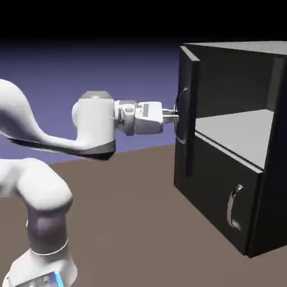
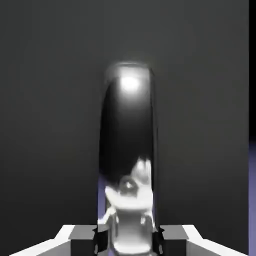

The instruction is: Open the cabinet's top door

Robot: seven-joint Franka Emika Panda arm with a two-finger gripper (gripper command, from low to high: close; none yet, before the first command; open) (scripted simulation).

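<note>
The white arm's hand (image 1: 172,116) reaches level and is clamped tight on the curved silver handle (image 2: 129,150) of the top door (image 1: 186,112). The door stands swung open just beyond the fingertips. Farther back, the cabinet (image 1: 246,168) shows its grey shelf (image 1: 238,132).

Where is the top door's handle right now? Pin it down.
In the exterior view, the top door's handle sits at the swung-open top door, right of centre, with the gripper shut on it. In the hand view it fills the middle.
</note>
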